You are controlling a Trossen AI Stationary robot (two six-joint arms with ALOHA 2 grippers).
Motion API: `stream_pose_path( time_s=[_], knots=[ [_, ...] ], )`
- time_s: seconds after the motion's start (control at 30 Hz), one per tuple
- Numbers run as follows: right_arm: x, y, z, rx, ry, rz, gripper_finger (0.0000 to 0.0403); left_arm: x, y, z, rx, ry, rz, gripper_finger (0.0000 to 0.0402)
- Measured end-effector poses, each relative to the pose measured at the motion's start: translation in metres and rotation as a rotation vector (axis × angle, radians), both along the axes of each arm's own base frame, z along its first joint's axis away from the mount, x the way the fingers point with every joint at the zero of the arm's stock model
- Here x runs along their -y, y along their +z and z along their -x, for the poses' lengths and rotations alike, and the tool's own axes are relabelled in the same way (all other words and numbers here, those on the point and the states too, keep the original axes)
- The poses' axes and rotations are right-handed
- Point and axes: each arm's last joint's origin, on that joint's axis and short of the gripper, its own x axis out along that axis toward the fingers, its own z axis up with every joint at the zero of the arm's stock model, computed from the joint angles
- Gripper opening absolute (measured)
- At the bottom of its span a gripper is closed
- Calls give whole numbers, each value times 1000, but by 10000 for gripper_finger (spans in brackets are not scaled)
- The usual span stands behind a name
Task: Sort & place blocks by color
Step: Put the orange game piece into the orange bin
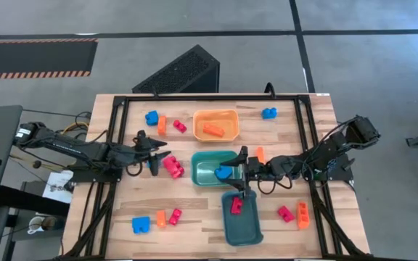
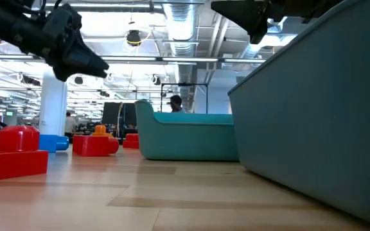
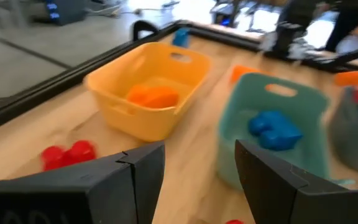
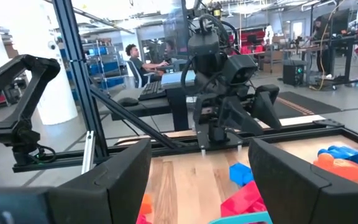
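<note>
My left gripper hangs open and empty above the table, beside a red block; its fingers have nothing between them. My right gripper stands open over the light teal tray, where a blue block lies on the floor. An orange block rests in the orange tray, and a red block in the dark teal tray. Loose blue, orange and red blocks lie on the tabletop.
More blocks sit loose: blue at the far right, orange by my right arm, red and orange near right, blue, orange and red near left. A black frame borders the table.
</note>
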Motion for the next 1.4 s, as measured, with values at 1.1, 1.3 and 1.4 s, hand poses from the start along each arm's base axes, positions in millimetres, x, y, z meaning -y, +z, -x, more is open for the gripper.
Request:
stream_pose_path(
  time_s=[1.1,1.3,1.4],
  knots=[
    [6,19,8,60,-12,-11,290,-65,-2,-7,-29,456,84,183],
    [6,18,8,56,-12,-11,290,-83,-19,-11,-149,497,100,210],
    [6,18,8,56,-11,-11,290,-91,-27,-13,-200,525,111,239]
  ],
)
